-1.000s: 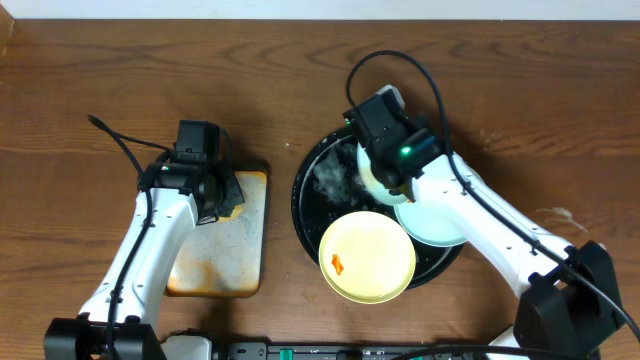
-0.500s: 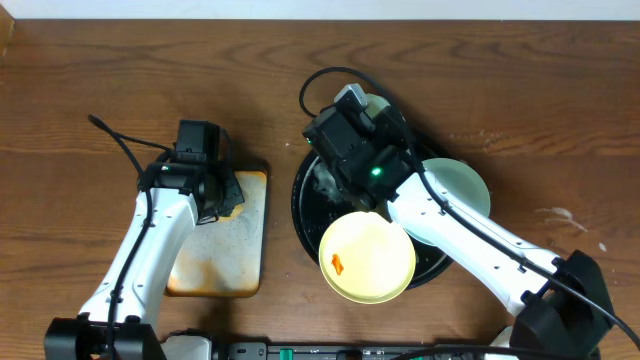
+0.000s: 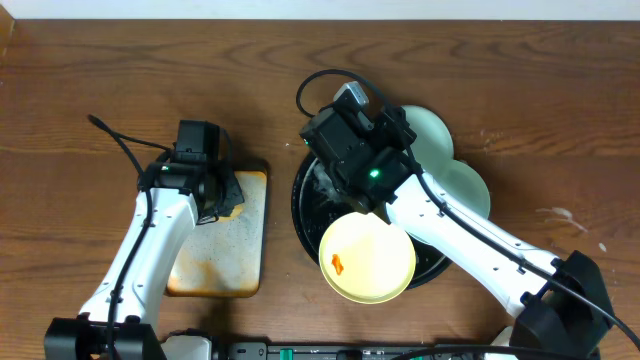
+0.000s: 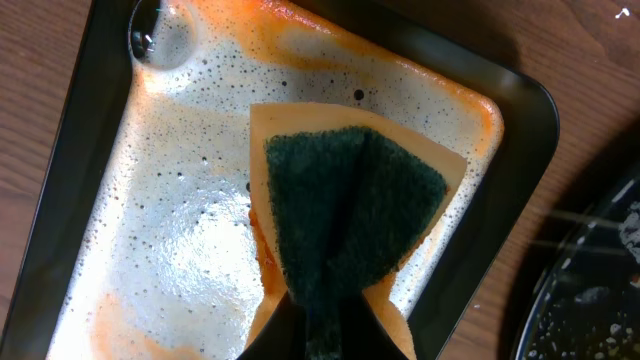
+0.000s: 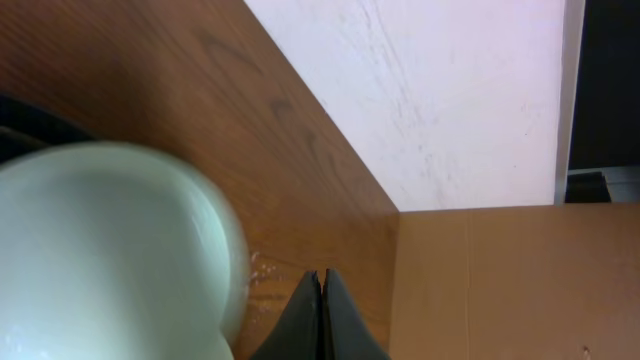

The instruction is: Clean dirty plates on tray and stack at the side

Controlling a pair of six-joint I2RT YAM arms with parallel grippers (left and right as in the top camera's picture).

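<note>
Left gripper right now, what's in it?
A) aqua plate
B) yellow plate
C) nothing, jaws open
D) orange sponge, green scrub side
D: in the left wrist view the left gripper pinches a folded orange sponge, its green scrub side facing the camera, over the white tray with orange-stained edges; no plate is between its fingers.
</note>
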